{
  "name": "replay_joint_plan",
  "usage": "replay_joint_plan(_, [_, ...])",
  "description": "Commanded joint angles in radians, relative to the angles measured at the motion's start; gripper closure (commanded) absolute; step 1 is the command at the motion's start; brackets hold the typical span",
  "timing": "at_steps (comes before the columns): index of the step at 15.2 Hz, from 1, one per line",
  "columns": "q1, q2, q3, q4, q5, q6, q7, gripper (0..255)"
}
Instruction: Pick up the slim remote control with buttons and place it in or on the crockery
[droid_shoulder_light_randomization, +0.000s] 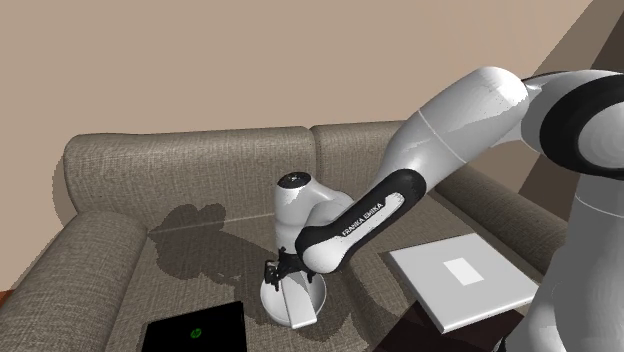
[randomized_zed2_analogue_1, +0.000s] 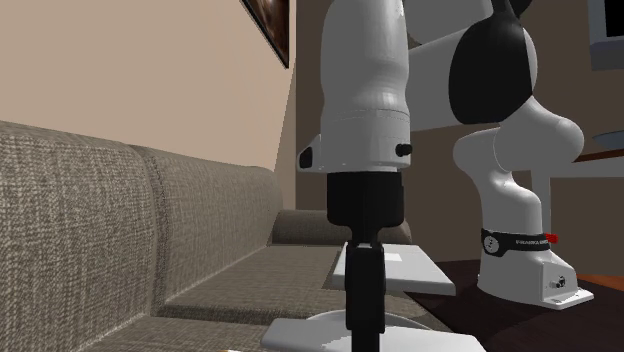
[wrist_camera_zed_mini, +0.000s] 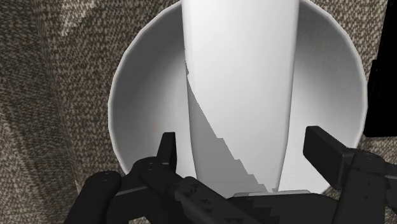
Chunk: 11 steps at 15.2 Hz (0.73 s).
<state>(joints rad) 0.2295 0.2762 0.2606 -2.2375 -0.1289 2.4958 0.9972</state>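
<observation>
The robot's all-black two-finger gripper (wrist_camera_zed_mini: 242, 137) hangs straight down over a round white bowl (wrist_camera_zed_mini: 140, 83) that sits on the seat of a coarse grey-brown fabric sofa (droid_shoulder_light_randomization: 180, 160). The task's thing, a long, slim slab drawn plain white, the remote control (wrist_camera_zed_mini: 242, 63), is in that bowl. It stretches across the hollow from beneath the gripper to the far rim, and from the shoulder view (droid_shoulder_light_randomization: 298, 302) it seems to lean there at a slant. I can make out no buttons on it.

The fingers stand apart, one on either side of the remote's near end. There is a sliver of bowl visible between each finger and the slab, so nothing is clasped.

On the same seat, toward the shoulder view's left, lies a flat black panel with a small green mark (droid_shoulder_light_randomization: 195, 328). Toward its right lies a flat white square board (droid_shoulder_light_randomization: 462, 280), beside a dark table corner (droid_shoulder_light_randomization: 425, 335). A dark framed picture (randomized_zed2_analogue_1: 270, 25) hangs on the beige wall above the sofa back.
</observation>
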Motion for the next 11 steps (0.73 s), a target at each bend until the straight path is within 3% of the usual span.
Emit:
replay_joint_plan(1, [0.000, 0.000, 0.000, 0.000, 0.000, 0.000, 0.000, 0])
replay_joint_plan(6, [-0.013, -0.098, 0.019, 0.019, 0.048, -0.113, -0.033, 0])
replay_joint_plan(11, [-0.013, -0.098, 0.019, 0.019, 0.048, -0.113, -0.033, 0])
